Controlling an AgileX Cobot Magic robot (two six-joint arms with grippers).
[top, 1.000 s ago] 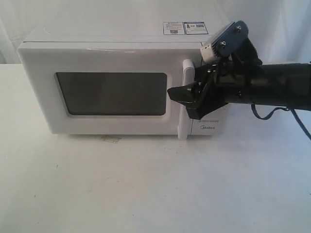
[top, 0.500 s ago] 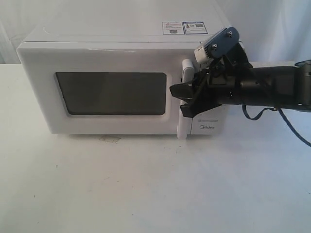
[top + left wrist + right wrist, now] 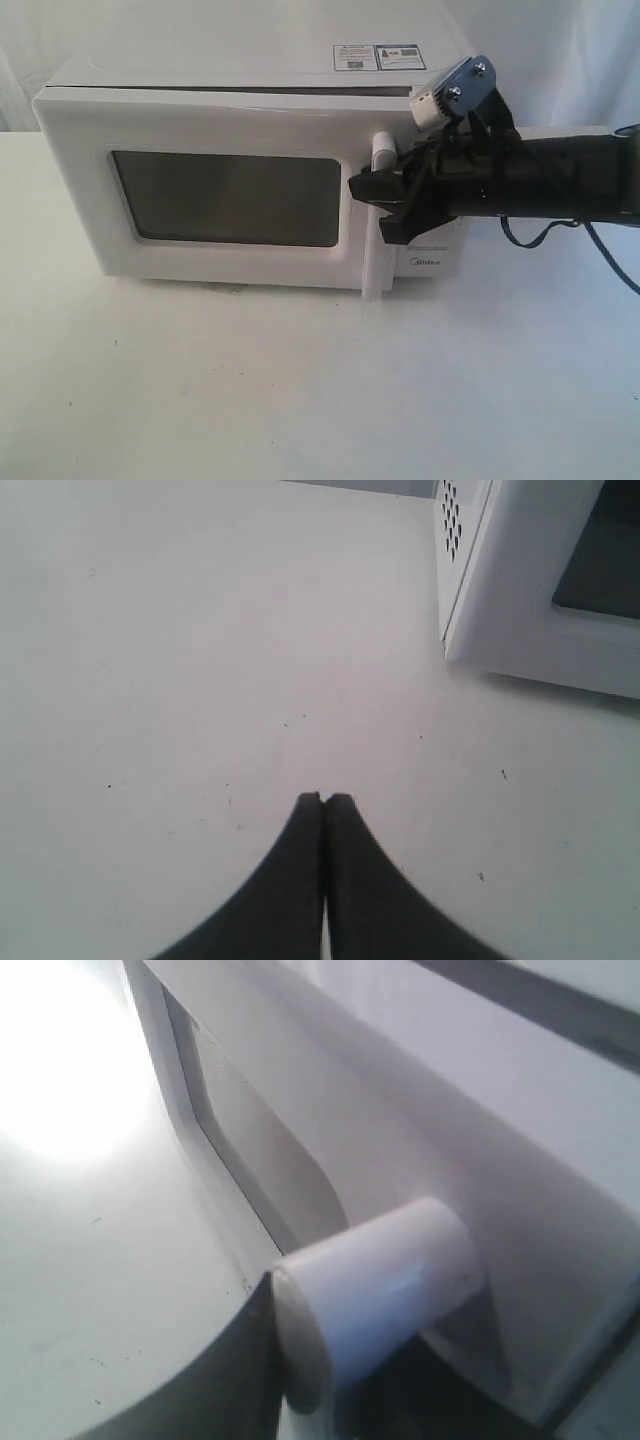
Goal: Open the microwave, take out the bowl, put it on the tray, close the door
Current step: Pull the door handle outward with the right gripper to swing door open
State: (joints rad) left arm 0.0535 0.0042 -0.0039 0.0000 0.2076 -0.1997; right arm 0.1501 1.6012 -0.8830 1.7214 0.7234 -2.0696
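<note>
The white microwave (image 3: 200,72) stands at the back of the table. Its door (image 3: 85,180), with the dark window, is ajar, and a thin dark gap shows along its top edge. My right gripper (image 3: 377,192) is shut on the vertical white handle (image 3: 376,255), reaching in from the right. In the right wrist view the handle (image 3: 380,1280) fills the space between the dark fingers (image 3: 215,1375). My left gripper (image 3: 325,802) is shut on nothing, well above the table near the microwave's left side (image 3: 520,590). The bowl is hidden and no tray is in view.
The white table (image 3: 300,390) stretches in front of the microwave. The right arm's black body and cable (image 3: 560,225) lie across the microwave's control panel side. Vent holes (image 3: 451,515) mark the oven's left wall.
The door's handle side has swung a little forward from shut, opening a dark gap along the top. The right gripper has come with it, still on the handle.
</note>
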